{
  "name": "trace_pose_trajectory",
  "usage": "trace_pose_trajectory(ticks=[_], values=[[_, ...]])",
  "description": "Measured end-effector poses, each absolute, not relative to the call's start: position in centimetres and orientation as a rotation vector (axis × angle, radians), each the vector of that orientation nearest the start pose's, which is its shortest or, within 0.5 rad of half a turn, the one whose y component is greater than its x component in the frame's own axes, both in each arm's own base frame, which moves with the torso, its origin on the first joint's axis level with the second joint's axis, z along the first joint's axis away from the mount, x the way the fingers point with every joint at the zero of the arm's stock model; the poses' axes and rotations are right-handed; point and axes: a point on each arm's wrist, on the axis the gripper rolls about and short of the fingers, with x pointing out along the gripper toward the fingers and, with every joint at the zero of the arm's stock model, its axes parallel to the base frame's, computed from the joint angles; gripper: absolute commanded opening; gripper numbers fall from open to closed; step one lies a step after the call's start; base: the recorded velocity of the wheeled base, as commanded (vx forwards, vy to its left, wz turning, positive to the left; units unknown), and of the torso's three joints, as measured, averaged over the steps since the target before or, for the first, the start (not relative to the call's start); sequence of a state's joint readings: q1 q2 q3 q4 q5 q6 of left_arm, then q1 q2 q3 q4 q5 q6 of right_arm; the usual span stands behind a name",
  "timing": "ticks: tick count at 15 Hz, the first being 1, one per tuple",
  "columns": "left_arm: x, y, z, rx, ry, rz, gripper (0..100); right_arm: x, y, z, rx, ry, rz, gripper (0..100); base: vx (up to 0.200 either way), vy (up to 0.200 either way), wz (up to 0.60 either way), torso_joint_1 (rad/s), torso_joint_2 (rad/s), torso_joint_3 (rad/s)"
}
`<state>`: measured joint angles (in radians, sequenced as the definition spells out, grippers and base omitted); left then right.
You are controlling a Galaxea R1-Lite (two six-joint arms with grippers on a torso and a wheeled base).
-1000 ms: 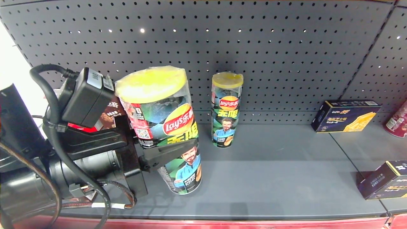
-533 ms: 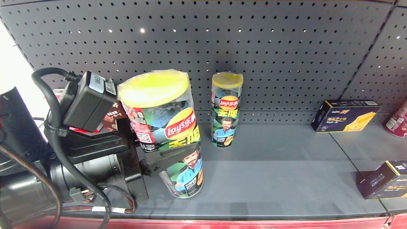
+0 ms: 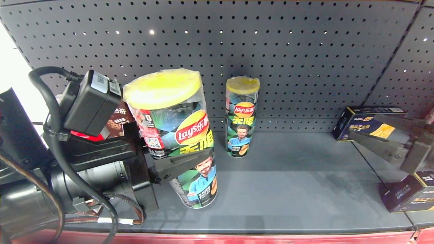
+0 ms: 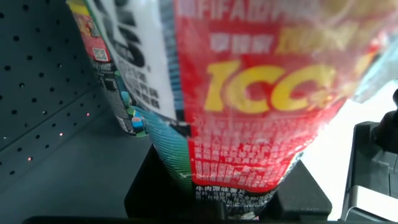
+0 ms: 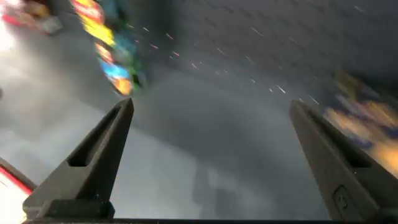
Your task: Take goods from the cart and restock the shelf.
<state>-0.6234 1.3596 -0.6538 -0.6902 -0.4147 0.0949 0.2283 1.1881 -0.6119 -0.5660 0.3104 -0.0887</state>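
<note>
The chip can [image 3: 169, 112] is held upright by the left gripper [image 3: 176, 159], whose fingers are clamped across its lower half. It is placed at the front left of the shelf [image 3: 288, 189]; whether its base is touching the shelf cannot be told. A second can [image 3: 241, 118] is stood farther back, close to the pegboard [image 3: 271, 51] and apart from the held one. The right gripper [image 3: 364, 126] is seen over the right end of the shelf with its fingers spread wide and nothing between them, just beside a dark box [image 3: 369, 110] at the back and above another box [image 3: 403, 191] at the front.

A tip-over is judged the main risk: the can is tall and narrow, and it is gripped below its middle. If it is let go before its base is flat, it may be toppled toward the near front edge and lost off the shelf. A slip within the fingers may be caused by the loose, glossy wrap. If the can is pushed deeper carelessly, the second can may be knocked over. The boxes may be snagged should the spread fingers be lowered.
</note>
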Motion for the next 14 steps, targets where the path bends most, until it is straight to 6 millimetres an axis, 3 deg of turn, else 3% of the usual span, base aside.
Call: trace_pose_trajectory(ticks=[2, 5, 9, 14], values=[[17.4, -13.5, 23.8, 0.087, -0.038, -1.034, 0, 20.8, 5.8, 24.3, -0.107, -0.040, 0.614, 100, 0.000, 0.000, 0.00, 0.000, 0.00, 0.000], [17.5, -13.4, 23.7, 0.085, -0.035, -1.026, 0, 25.7, 8.0, 24.6, -0.132, -0.102, 0.892, 100, 0.000, 0.000, 0.00, 0.000, 0.00, 0.000], [17.4, -13.4, 23.6, 0.086, -0.030, -1.029, 0, 27.9, 11.4, 23.4, -0.123, -0.091, 1.189, 100, 0.000, 0.000, 0.00, 0.000, 0.00, 0.000], [17.4, -13.4, 23.6, 0.081, -0.028, -1.031, 0, 31.0, 13.1, 23.8, -0.131, -0.127, 1.246, 100, 0.000, 0.000, 0.00, 0.000, 0.00, 0.000]])
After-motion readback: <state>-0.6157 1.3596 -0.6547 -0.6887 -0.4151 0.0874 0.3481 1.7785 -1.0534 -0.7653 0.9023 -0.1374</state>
